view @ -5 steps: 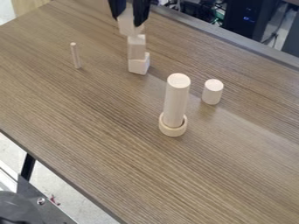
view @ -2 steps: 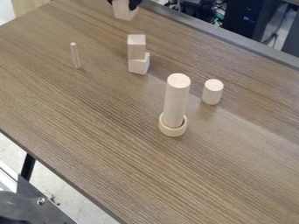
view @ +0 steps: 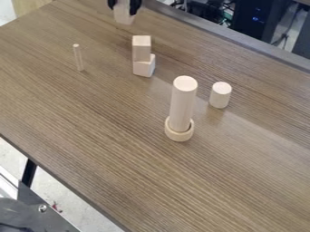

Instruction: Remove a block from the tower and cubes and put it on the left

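Pale wooden block (view: 123, 17) pinched upright between the jaws of the black two-finger gripper (view: 124, 9) at the far side, left of the two-block pale wooden tower (view: 142, 49); side grip presumably leaves its underside free for setting down on the brown wood-grain table (view: 91, 136). Tower probably left standing because only one block is wanted. Versus the first frame, held block has gone from above the tower to farther left; tower unchanged, slightly offset at its joint.

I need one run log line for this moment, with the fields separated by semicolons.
tool: holding wooden block; position: view's top edge; tower: two high; placing on left: not yet done
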You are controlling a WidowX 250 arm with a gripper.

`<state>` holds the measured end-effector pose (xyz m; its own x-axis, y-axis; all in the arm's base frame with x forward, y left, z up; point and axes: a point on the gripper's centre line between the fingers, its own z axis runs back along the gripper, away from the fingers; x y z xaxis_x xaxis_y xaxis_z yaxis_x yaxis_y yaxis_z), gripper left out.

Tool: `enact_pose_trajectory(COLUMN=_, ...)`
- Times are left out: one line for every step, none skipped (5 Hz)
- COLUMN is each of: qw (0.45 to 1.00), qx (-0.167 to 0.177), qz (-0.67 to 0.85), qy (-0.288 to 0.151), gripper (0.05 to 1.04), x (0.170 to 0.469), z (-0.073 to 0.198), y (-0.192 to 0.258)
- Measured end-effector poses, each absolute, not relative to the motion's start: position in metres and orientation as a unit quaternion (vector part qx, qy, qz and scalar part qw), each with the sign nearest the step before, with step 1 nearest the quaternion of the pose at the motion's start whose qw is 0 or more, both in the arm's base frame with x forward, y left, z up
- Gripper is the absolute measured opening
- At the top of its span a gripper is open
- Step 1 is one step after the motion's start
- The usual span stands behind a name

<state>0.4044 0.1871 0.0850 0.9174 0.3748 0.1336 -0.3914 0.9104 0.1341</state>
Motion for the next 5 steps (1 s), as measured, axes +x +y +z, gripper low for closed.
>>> enact_pose_trajectory(qw=0.976, qx=0.092, qz=0.197, qy=-0.033, gripper=0.554, x=0.409, z=0.069, y=0.192)
enact_pose_trajectory(qw=0.975, qx=0.101, qz=0.198, qy=-0.016, gripper=0.554, x=0.409, z=0.056, y=0.197)
enact_pose_trajectory(qw=0.975, qx=0.1, qz=0.2, qy=-0.008, gripper=0.554, x=0.406, z=0.052, y=0.198)
enact_pose_trajectory(qw=0.974, qx=0.094, qz=0.206, qy=0.011, gripper=0.624, x=0.398, z=0.046, y=0.196)
enact_pose_trajectory(qw=0.973, qx=0.085, qz=0.212, qy=0.032, gripper=0.917, x=0.387, z=0.036, y=0.194)
